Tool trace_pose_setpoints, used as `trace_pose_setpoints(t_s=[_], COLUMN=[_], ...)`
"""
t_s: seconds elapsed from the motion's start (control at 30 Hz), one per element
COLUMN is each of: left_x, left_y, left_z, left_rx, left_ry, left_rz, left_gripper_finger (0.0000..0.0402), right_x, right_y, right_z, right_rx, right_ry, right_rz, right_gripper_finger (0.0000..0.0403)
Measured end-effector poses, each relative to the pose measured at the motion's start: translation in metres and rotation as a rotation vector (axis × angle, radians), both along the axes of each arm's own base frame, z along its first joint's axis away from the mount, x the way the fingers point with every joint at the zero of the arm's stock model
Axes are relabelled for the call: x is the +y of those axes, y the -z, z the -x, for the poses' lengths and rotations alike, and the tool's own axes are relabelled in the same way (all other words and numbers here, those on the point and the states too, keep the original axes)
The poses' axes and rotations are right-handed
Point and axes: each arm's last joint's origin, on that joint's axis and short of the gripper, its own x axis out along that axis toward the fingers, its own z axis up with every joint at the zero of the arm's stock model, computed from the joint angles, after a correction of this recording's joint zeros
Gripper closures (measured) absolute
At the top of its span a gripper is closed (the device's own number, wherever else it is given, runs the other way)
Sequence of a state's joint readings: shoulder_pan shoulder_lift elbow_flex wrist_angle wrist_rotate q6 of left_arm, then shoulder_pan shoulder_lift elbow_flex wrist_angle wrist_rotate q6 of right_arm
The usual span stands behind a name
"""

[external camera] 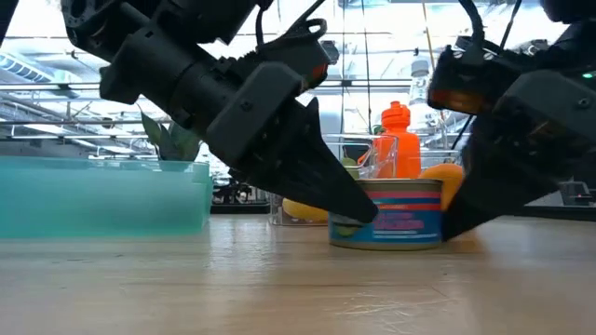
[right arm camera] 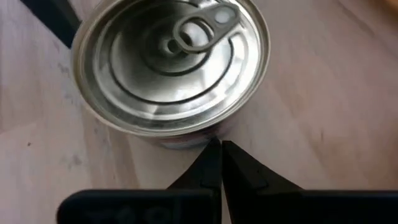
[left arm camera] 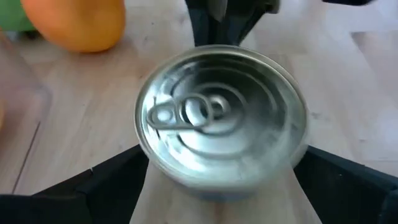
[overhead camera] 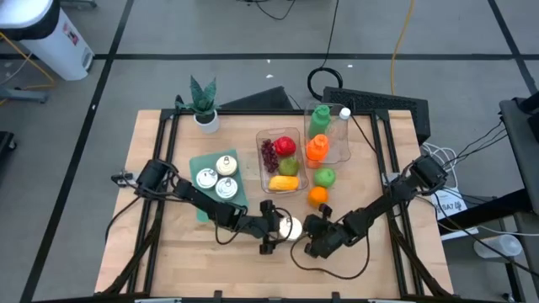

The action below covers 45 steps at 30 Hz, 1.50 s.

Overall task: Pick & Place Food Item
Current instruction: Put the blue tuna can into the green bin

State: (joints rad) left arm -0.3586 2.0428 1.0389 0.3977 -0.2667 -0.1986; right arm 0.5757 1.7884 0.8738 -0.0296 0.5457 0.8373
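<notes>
A round tin can with a ring-pull lid stands upright on its base on the wooden table, near the middle of the near side. Its band is teal and pink in the low view. My left gripper reaches in from the table's left, with one finger on each side of the can. My right gripper comes from the right with its fingers shut, their tips at the can's wall. My left gripper has the can between its two fingers, which are wide open and not closed on the wall. The fingers come in low from the table's left. The can stands upright with its base on the table. My right gripper's shut fingertips meet the can's side wall on the side away from the left gripper. It comes in slanting down from the table's right.
A teal tray left of centre holds three more cans. A clear bin of fruit, a clear box of bottles, a green apple and an orange lie beyond the can. A potted plant stands far left.
</notes>
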Motion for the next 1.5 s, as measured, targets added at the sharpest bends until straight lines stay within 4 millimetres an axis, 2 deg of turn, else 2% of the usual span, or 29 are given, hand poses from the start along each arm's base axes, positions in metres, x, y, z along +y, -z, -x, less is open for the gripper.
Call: trace_pose_setpoints(t_s=[0.17, 0.43, 1.07, 1.5], left_x=[0.005, 0.003, -0.008, -0.011], left_y=[0.001, 0.01, 0.006, 0.001], left_z=[-0.001, -0.003, -0.003, -0.005], left_rx=[0.022, 0.018, -0.051, -0.103], left_ry=[0.004, 0.029, 0.105, 0.11], left_rz=[0.025, 0.051, 0.044, 0.044], left_gripper_finger=[0.001, 0.0013, 0.0013, 0.0013], right_x=[0.0, 0.001, 0.008, 0.013], right_y=[-0.003, -0.007, -0.011, -0.031], right_z=[-0.008, -0.013, -0.015, -0.026], right_rx=[-0.048, -0.046, -0.038, 0.094], right_ry=[-0.094, -0.175, -0.342, -0.38], right_rz=[0.036, 0.041, 0.046, 0.069], right_gripper_finger=[0.0403, 0.0403, 0.0403, 0.0403])
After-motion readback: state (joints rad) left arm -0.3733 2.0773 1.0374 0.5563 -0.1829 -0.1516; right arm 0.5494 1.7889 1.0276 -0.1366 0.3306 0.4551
